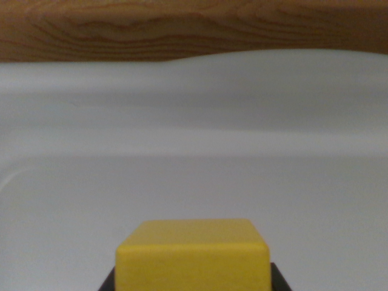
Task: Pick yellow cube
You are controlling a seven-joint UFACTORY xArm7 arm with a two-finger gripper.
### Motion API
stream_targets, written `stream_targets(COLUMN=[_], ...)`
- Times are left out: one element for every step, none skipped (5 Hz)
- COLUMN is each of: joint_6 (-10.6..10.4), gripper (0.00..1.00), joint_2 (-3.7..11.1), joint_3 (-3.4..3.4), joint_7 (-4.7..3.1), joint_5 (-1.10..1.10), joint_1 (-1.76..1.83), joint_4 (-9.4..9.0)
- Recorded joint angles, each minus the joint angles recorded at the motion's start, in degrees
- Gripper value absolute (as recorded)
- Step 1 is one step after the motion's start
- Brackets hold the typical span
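Where the wood-grain surface (182,27) crosses the top, you see a white tray (194,139) below it. The yellow cube (193,257) sits bottom centre, dark gripper (193,284) parts flanking it; the cube is held.

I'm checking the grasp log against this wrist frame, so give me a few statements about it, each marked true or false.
1. The cube is yellow. True.
2. The cube sits at the top of the frame. False: it is at the bottom centre.
3. Dark parts flank the cube's lower corners. True.
4. The surface behind the cube is red. False: it is pale grey-white.
5. A wood band runs across the top. True.
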Motion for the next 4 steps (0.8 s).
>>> stream_targets(joint_6=[0.00,2.59,2.59,5.06], gripper=[1.00,1.00,1.00,1.00], joint_2=[0.00,-0.96,-0.96,-1.87], joint_3=[0.00,0.00,0.00,-0.01], joint_7=[0.00,0.09,0.09,0.17], joint_5=[0.00,-0.03,-0.03,-0.05], joint_1=[0.00,-0.01,-0.01,-0.01], joint_4=[0.00,1.63,1.63,3.19])
